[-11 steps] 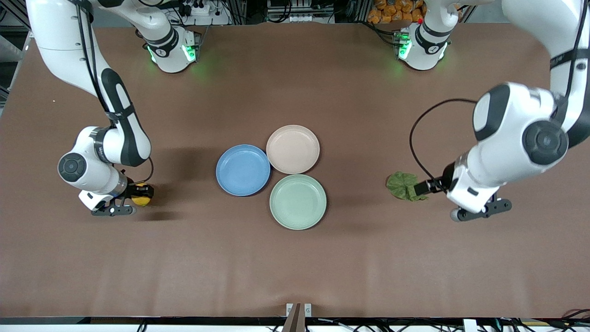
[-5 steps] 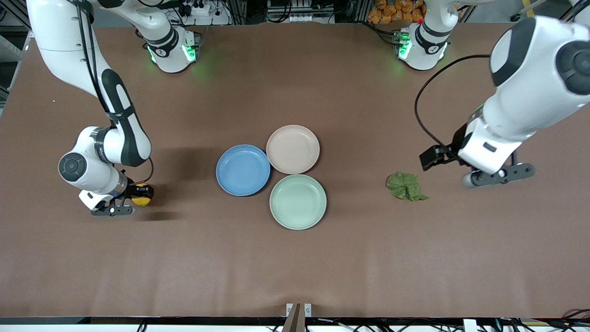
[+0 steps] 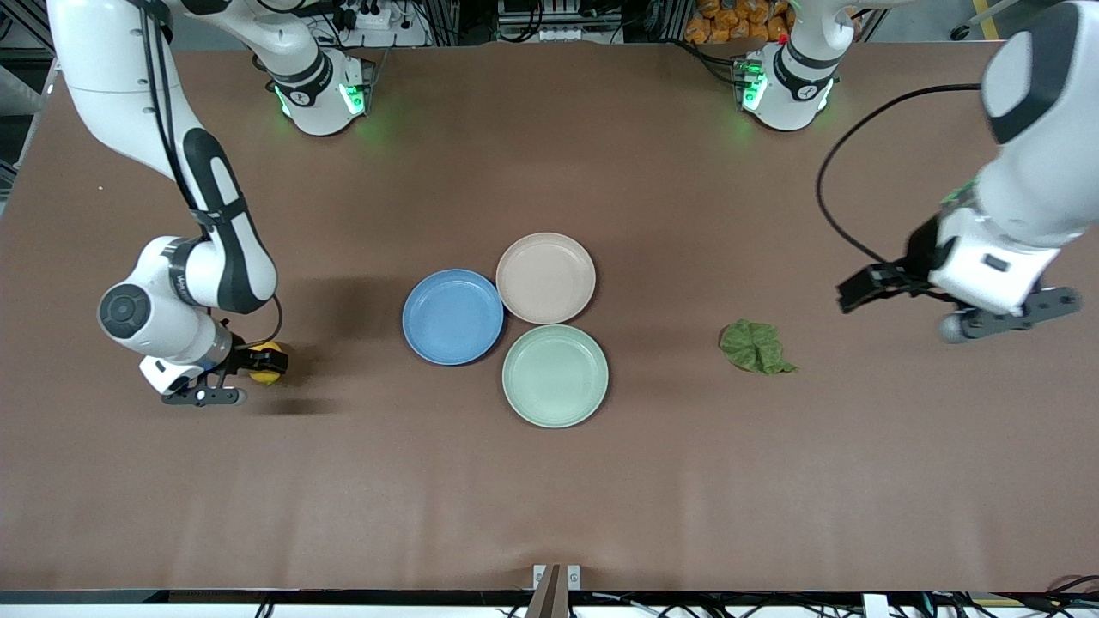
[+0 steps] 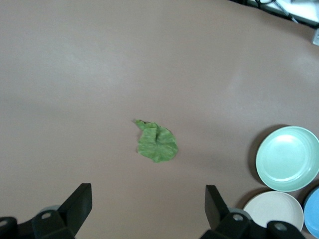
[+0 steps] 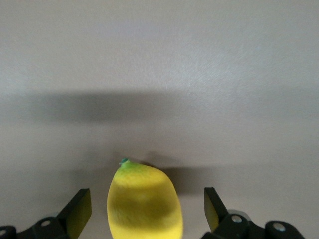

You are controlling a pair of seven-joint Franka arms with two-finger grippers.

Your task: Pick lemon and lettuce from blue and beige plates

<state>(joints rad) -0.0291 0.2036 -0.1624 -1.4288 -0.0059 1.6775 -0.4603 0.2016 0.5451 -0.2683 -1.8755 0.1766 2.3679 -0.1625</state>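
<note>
The small oval yellow lemon lies on the brown counter between the right gripper's open jaws. The wrinkled green lettuce leaf lies apart from the raised left gripper, jaws open, over bare counter

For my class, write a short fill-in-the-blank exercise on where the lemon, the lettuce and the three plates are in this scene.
1. The lettuce lies on the bare ____, not on a plate.
2. The lemon sits between the open fingers of the ____ gripper.
3. The mint-green plate, the blue plate and the beige plate all hold ____.
4. The left gripper hangs ____, apart from the lettuce.

Missing words: table; right; nothing; open
</note>
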